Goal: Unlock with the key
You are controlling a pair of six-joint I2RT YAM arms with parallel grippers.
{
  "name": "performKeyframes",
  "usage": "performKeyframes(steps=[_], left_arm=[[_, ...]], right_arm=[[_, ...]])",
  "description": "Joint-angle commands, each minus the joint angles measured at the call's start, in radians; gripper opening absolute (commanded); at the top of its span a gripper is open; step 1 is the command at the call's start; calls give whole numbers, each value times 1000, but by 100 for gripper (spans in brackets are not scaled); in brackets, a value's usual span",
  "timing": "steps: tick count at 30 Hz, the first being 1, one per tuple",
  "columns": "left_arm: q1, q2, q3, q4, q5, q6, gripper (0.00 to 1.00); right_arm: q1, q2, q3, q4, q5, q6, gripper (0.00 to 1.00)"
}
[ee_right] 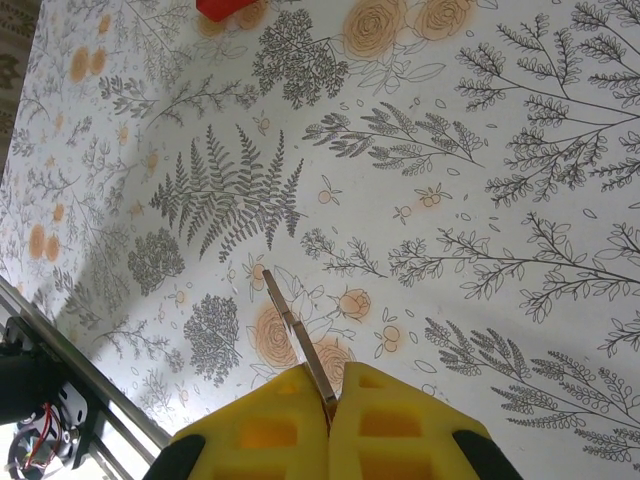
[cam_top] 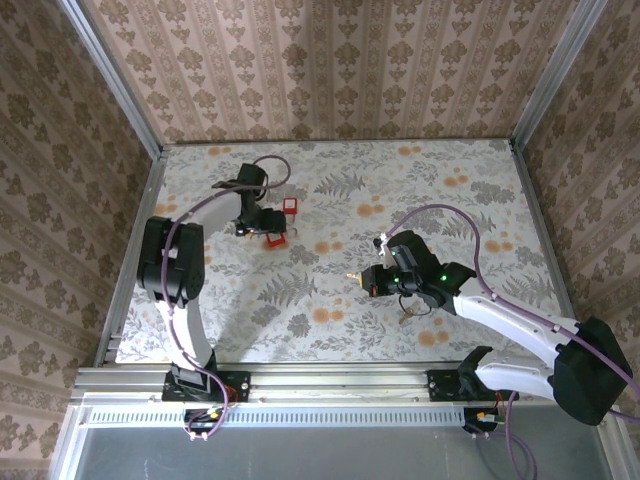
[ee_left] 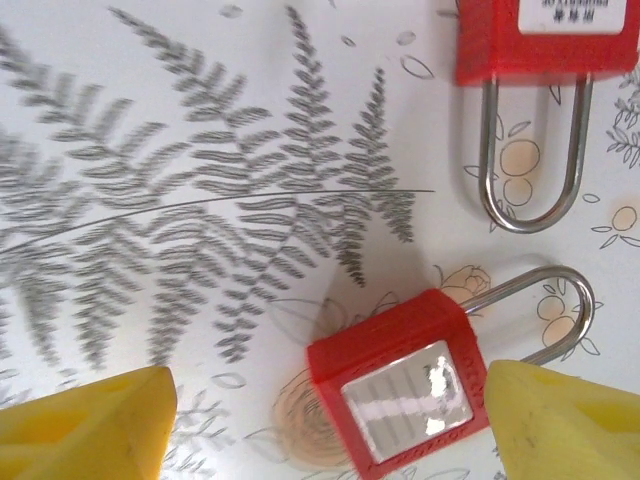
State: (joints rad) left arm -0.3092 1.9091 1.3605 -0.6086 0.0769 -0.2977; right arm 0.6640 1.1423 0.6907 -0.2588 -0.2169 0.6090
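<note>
A thin brownish metal key (ee_right: pixel 293 330) sticks out from between the yellow fingers of my right gripper (ee_right: pixel 335 392), which is shut on its head. In the top view that gripper (cam_top: pixel 370 276) hovers mid-table with the key (cam_top: pixel 353 272) pointing left. My left gripper (ee_left: pixel 322 430) stands open over a red padlock (ee_left: pixel 398 388) lying on its side. The padlock's body sits between the yellow fingertips (ee_left: pixel 88 432), close against the right one. A second red padlock (ee_left: pixel 545 40) lies just beyond it. From above, the left gripper (cam_top: pixel 262 226) is at the back left beside both padlocks (cam_top: pixel 275 238).
The floral tablecloth (cam_top: pixel 420 190) covers the table. Patterned walls with metal posts close in the back and both sides. An aluminium rail (cam_top: pixel 330 382) runs along the near edge by the arm bases. A purple cable (cam_top: pixel 470 225) loops above the right arm.
</note>
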Motion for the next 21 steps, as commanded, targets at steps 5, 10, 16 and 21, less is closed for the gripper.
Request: performKeyframes(steps=[5, 10, 16, 21], left_arm=[[-34, 35, 128, -136, 12, 273, 94], [-76, 102, 222, -262, 23, 490, 94], [-59, 65, 185, -271, 56, 638, 100], [-41, 111, 205, -291, 83, 691, 100]], right_arm=[[14, -55, 6, -45, 14, 36, 0], [17, -108, -27, -44, 36, 75, 0], [31, -101, -27, -53, 50, 92, 0], [38, -83, -4, -69, 55, 87, 0]])
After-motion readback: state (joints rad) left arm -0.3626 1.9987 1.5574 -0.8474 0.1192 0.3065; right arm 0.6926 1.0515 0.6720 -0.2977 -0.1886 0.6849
